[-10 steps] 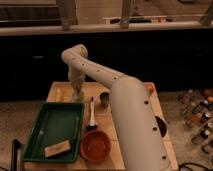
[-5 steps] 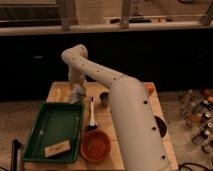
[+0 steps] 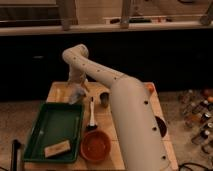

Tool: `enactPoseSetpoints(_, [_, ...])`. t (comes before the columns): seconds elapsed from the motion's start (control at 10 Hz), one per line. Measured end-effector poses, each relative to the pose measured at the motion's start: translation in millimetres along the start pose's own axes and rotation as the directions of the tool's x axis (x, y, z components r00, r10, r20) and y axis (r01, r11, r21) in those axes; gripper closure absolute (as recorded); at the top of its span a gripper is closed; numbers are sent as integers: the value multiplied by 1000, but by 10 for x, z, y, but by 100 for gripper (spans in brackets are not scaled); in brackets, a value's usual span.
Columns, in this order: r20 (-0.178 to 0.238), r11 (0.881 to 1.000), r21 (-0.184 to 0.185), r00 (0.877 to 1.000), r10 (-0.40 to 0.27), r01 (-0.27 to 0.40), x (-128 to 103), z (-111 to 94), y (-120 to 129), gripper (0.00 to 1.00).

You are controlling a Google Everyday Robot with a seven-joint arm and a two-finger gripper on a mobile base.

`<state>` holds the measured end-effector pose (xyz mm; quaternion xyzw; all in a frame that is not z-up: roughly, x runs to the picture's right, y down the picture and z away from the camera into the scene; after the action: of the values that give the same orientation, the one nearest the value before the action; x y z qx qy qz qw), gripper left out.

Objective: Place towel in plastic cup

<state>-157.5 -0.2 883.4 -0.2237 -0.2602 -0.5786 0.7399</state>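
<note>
Gripper hangs over the far left of the wooden table, with the towel bunched right beneath it.
The claw is open, not clamped on the pale towel. The towel sits at the far edge of the green tray, left of the dark cup and apart from it. A brush and a red bowl lie beside the tray. Little has shifted since half a second ago. A second ago, less of the towel showed below the gripper.

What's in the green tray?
Only a pale block near the front of the green tray; its floor is uncovered. The pincer hangs beyond its far edge, at the towel.
</note>
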Motion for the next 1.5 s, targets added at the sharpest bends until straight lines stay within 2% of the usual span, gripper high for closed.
enactPoseSetpoints(0.5, [-19, 1000, 16, 1000, -7, 7, 38, -60, -24, 20])
enactPoseSetpoints(1.5, [-18, 1000, 17, 1000, -7, 7, 36, -60, -23, 20])
